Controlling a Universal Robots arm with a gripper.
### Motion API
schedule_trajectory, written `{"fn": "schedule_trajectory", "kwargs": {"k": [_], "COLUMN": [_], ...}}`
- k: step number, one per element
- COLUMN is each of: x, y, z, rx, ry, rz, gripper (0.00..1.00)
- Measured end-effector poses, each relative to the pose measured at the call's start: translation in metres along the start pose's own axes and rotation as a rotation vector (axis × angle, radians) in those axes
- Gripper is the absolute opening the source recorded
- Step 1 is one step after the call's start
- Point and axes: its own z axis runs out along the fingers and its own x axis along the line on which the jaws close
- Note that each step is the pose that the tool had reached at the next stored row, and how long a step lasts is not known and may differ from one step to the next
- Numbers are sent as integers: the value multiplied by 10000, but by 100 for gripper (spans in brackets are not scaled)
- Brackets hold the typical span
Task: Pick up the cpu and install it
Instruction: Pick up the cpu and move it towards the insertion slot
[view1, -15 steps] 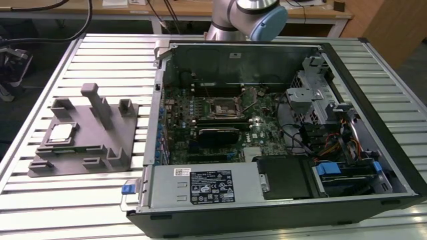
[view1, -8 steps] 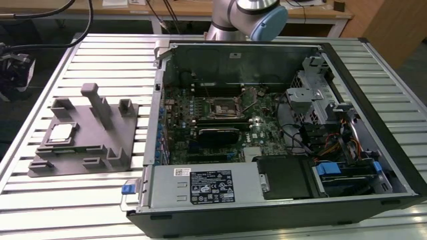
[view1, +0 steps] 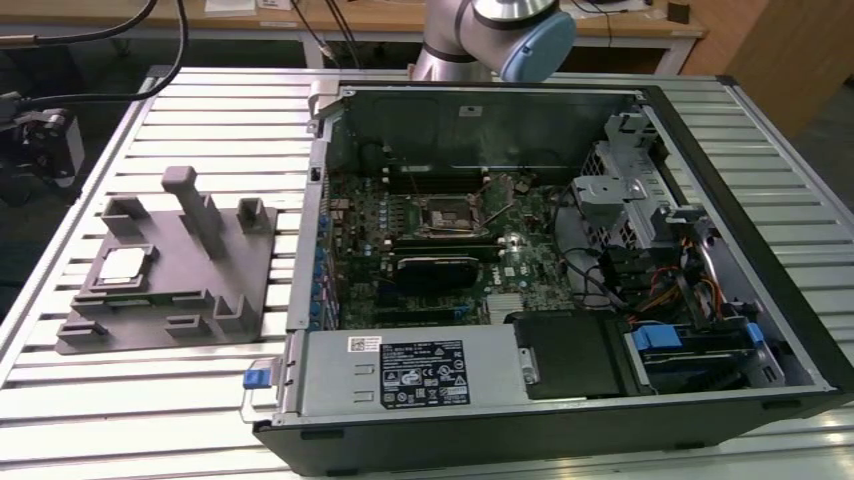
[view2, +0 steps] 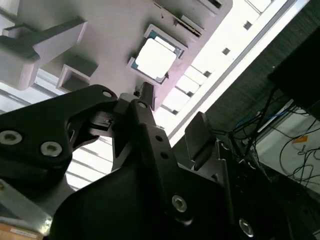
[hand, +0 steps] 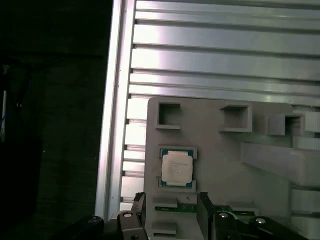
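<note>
The cpu (hand: 176, 167) is seated in the fixture plate (hand: 225, 165) — ungripped.
The gripper (hand: 172, 200) is spread open, seemingly well above; a skewed closure could tilt it.

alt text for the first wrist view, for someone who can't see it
A silver-topped cpu sits in a recess of a grey fixture plate, with the open, empty gripper hovering well above the table. The plate rests on a ribbed aluminium table.

A robotics lab (or workshop): slotted aluminium table (view1: 200, 110), opened computer case (view1: 467, 125), wooden bench (view1: 387, 18) behind.
</note>
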Motion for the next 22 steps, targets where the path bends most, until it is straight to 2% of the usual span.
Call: {"fn": "schedule_trajectory", "kwargs": {"k": [4,13,15,22], "x": [-1,-4,-4,-9], "y": [-3,-11,-13,-19], "z": [41,143,171,299], "rx": [20,46,46,46], "ry": [18,-229,-254,-257], "rz": [-645,-613,-544,-522], "gripper": [53,53,53,53]}}
